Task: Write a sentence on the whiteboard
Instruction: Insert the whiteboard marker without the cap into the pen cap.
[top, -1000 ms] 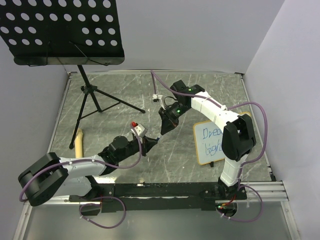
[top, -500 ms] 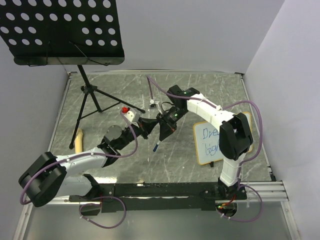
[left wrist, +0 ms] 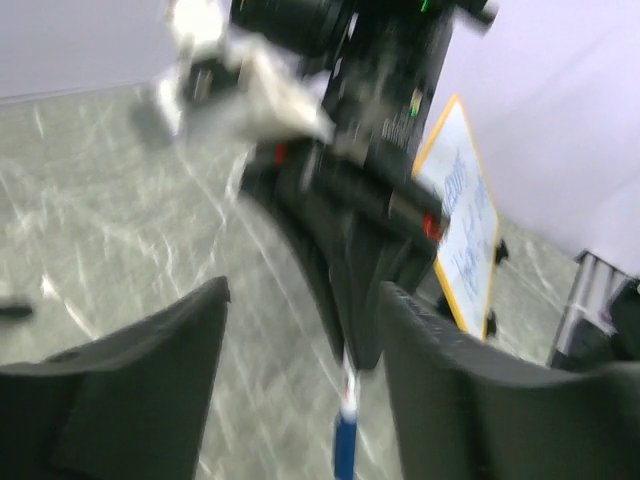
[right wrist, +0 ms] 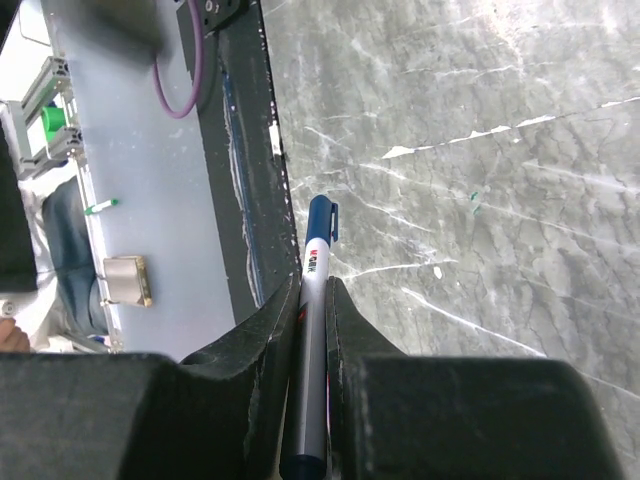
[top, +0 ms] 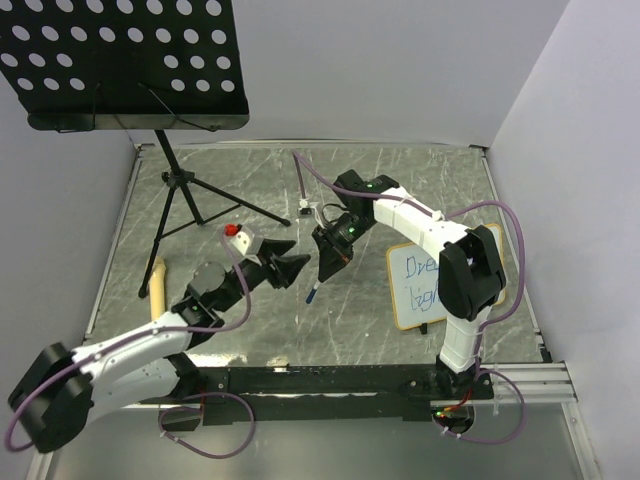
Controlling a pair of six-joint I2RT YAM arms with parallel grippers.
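right hand (top: pixel 324 272): clamped on marker (top: pixel 313 293), blue cap down | left hand (top: pixel 288 258): parted, empty, just beside marker | whiteboard (top: pixel 405 285): on surface (top: pixel 380 190), far right, blue sentence (top: pixel 420 268) partly hidden

Desk (top: pixel 450 170) – grey marbled top with pale scratches and thin metal edging. Plain pale walls (top: pixel 400 60) close in behind and at both sides; soft, even light. Black music stand (top: pixel 120 60) far left – perforated tray up high, tripod legs (top: pixel 181 180) on desk. Aluminium rail (top: pixel 530 385) along near edge.
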